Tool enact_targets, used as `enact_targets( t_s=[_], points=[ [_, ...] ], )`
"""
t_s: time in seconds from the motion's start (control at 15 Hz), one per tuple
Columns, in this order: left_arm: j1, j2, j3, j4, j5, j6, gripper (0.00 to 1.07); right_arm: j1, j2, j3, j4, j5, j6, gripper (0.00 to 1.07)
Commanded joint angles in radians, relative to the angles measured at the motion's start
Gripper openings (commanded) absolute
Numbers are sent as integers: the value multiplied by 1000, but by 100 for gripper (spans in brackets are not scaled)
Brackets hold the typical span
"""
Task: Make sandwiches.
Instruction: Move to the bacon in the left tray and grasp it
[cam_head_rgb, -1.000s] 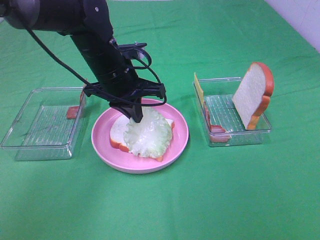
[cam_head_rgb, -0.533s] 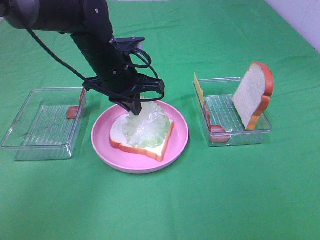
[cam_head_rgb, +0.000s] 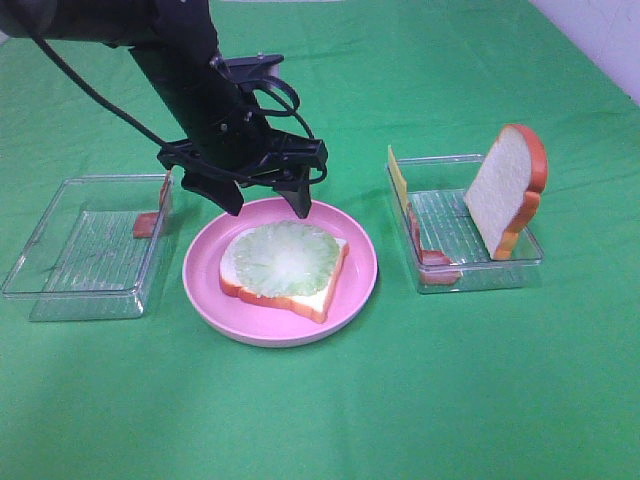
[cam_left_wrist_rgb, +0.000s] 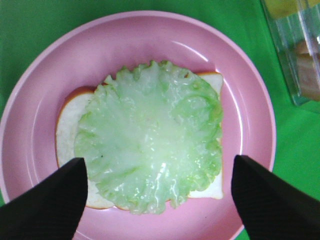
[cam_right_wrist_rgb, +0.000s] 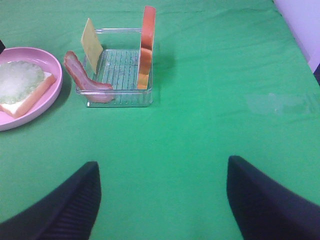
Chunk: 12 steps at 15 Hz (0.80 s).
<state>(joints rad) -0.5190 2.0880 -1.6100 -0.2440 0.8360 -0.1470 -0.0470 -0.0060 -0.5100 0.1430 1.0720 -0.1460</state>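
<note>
On the bread (cam_head_rgb: 331, 279), lettuce (cam_head_rgb: 285, 258) now flat; left pincer (cam_head_rgb: 268, 208) newly wide.

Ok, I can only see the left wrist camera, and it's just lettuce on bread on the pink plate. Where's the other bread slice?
Observer: The second bread slice stands on edge in the clear tray, right of the pink plate in the high view.
Operator: Is there cheese too?
Observer: Yes, a yellow cheese square stands upright at that tray's end nearest the plate.
Operator: And bacon?
Observer: A reddish bacon strip sits at the same end, beside the cheese.
</note>
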Motion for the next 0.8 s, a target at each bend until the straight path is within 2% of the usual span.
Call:
enact_targets(
  t_s=[0.07,0.27,0.4,0.6,0.8],
  points=[
    [44,-40,-37,12,68,-80,77,-4,-13,4,-6,-10,-13,68],
    [112,-44,-133,28,210,-109,77,-4,-13,4,-6,-10,-13,68],
    [141,-44,-178,104,262,-143,77,-4,-13,4,-6,-10,-13,68],
    [151,-41,-189,244,289,-194,77,-4,-13,4,-6,-10,-13,68],
    [151,6,-189,333,275,-213,76,-4,-13,4,-6,-10,-13,68]
  ],
)
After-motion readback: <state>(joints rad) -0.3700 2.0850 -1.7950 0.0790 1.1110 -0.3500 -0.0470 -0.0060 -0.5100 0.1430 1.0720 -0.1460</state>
